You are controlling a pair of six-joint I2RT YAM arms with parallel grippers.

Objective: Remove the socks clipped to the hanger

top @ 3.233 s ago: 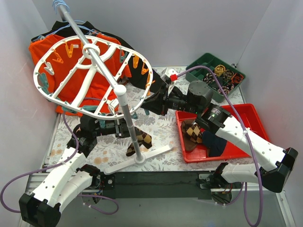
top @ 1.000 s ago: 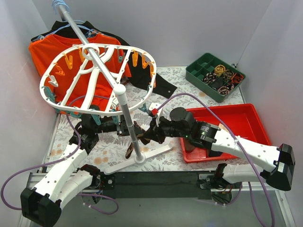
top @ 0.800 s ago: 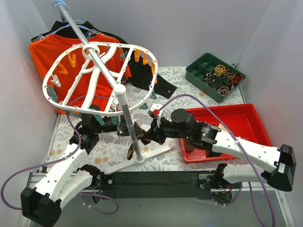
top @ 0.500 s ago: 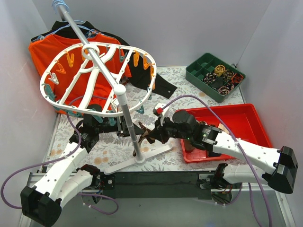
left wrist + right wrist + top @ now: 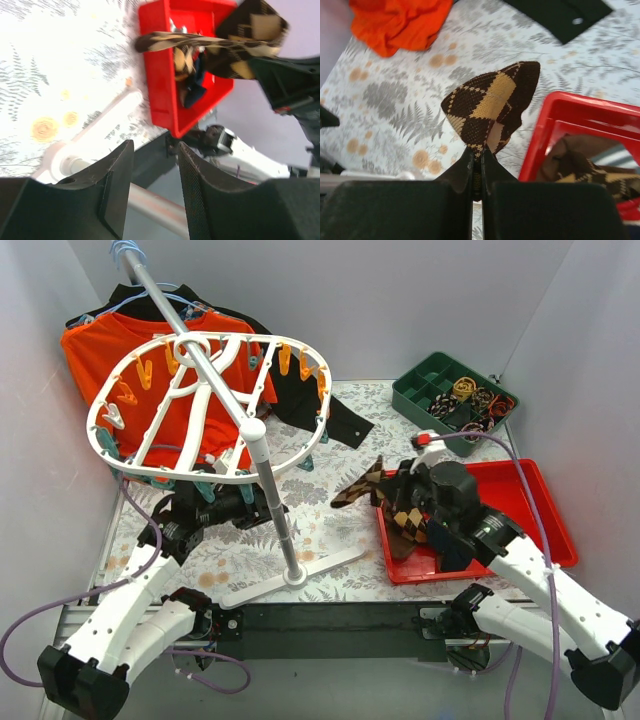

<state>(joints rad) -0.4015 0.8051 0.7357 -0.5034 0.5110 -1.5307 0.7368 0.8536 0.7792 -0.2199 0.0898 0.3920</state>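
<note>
White plastic forms the oval hanger [image 5: 205,405], which sits tilted on its grey-white pole [image 5: 268,490] above the left half of the floral tablecloth [image 5: 330,515], with orange and teal clips [image 5: 287,362] along its rim. The right gripper [image 5: 476,156] has its fingers pressed together on one end of a brown-and-tan argyle sock [image 5: 490,100]. The free end of this sock stands out beyond the fingertips, over the cloth and just beside the left edge of the red tray [image 5: 530,475]; in the top view it hangs clear of the hanger, to the right of the pole. A second argyle sock [image 5: 405,522] and a dark navy sock [image 5: 447,545] lie in the left end of the tray, touching each other. The left gripper [image 5: 154,150] sits low beneath the hanger, close to the pole, its fingers apart with nothing between them; its wrist view looks past the white foot of the pole toward the tray. An orange shirt [image 5: 100,350] and a black garment [image 5: 335,418] lie behind the hanger, and a green box [image 5: 425,390] of small items stands at the far right corner.
</note>
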